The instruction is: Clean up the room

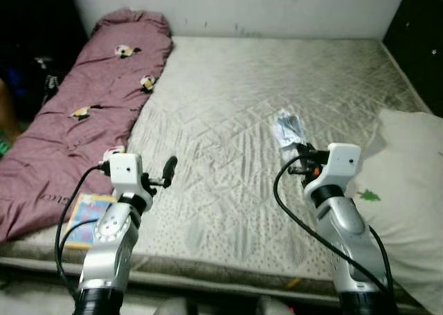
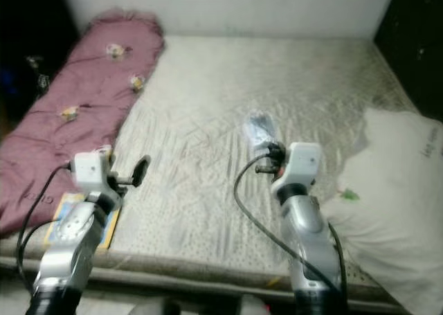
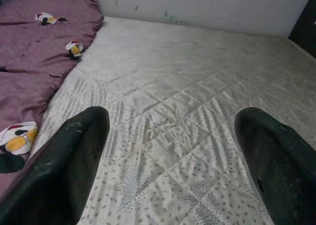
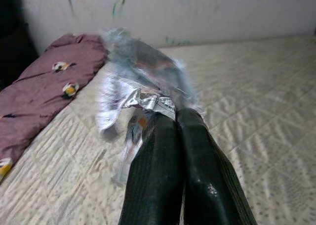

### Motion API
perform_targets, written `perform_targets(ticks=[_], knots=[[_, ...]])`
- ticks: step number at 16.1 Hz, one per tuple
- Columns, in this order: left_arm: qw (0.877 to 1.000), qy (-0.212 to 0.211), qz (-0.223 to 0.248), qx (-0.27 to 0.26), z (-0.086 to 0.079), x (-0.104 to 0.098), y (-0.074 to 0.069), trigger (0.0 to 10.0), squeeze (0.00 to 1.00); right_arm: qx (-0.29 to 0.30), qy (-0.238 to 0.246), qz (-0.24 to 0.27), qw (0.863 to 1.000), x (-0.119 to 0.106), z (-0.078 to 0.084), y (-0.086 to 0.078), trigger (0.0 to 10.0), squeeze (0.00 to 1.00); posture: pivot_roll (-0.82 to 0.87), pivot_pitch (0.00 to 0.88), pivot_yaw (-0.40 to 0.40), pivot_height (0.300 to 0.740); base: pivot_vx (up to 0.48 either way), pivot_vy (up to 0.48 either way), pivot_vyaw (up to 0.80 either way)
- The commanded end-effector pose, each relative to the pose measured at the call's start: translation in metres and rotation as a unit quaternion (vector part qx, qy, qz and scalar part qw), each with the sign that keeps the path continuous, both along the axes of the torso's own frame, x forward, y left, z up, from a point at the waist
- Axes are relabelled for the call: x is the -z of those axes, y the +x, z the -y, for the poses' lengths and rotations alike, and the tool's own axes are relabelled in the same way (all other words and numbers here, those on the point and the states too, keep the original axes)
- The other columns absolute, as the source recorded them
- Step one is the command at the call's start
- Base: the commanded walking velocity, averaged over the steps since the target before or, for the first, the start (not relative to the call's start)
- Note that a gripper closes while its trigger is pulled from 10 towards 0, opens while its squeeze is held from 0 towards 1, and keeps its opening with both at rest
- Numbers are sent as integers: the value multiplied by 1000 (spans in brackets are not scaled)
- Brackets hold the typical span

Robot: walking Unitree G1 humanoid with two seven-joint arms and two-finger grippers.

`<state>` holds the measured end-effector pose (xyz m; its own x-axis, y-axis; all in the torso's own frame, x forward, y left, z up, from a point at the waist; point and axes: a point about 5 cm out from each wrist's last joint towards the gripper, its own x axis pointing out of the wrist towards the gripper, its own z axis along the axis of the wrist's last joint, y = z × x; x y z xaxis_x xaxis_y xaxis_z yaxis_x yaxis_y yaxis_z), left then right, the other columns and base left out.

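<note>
Right gripper (image 4: 177, 117) fingers pinch a crinkled wrapper (image 4: 140, 74) above the mattress (image 1: 263, 86); left gripper (image 3: 173, 136) fingers spread, empty.

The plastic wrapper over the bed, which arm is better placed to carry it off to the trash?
The right. Its end effector is already shut on the plastic wrapper, lifted above the mattress. The left end effector is open with nothing in it, near the maroon quilt.

head stereo looks down, wrists look across mattress (image 1: 277, 73)
</note>
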<state>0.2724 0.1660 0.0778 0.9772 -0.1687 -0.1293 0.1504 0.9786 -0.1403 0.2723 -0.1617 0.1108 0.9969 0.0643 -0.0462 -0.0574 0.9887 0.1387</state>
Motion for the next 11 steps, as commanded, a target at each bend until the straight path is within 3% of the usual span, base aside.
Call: perform_targets(ticks=[1, 11], knots=[[1000, 10, 3, -15, -10, -3, 1, 10000, 0, -9, 5, 15, 1000, -7, -7, 2, 10000, 0, -40, 0, 24, 740, 0, 480, 0], [1000, 4, 1, -13, -10, -3, 1, 10000, 0, -12, -2, 14, 1000, -7, -9, 2, 10000, 0, -43, 0, 24, 740, 0, 480, 0]])
